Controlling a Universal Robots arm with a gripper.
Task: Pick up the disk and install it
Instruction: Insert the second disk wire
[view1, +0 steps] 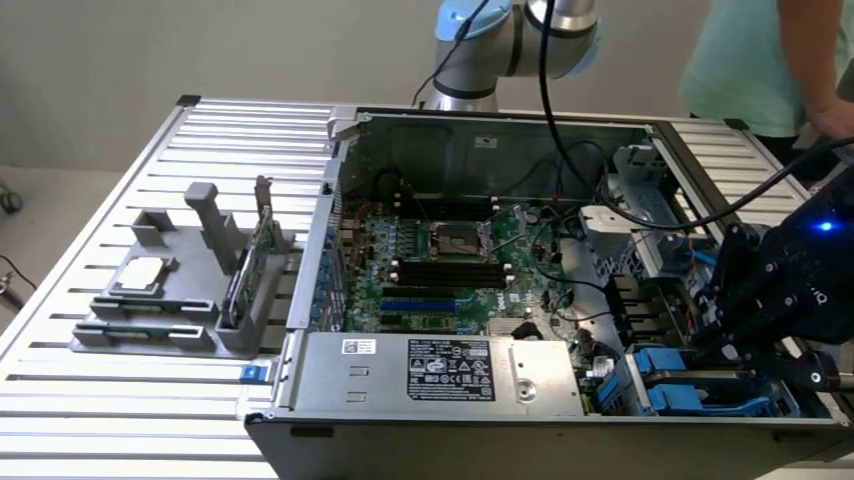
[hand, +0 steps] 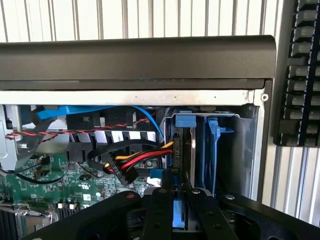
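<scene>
A: Where is the disk?

B: The disk (hand: 181, 165) stands on edge in the drive bay (hand: 245, 150) at the lower right of the wrist view. Its blue bracket (hand: 184, 121) shows at the far end. In the exterior view the bay sits at the lower right corner of the computer case (view1: 400, 350).

A: Why on edge?

B: Judged from the bay's upright slots, a drive slides in edgewise beside the second blue bracket (hand: 216, 145).

A: Where is the gripper?

B: The gripper (hand: 173, 210) is directly over the disk's near end. Its fingers (hand: 159, 210) stand narrow, one on each side, clamped on the disk.

A: What lies around it?

B: Red, yellow and black power cables (hand: 135, 162) run just beside the disk. The motherboard (view1: 441, 260) lies further toward the middle of the exterior view. A person (view1: 774, 60) stands at its upper right.
</scene>
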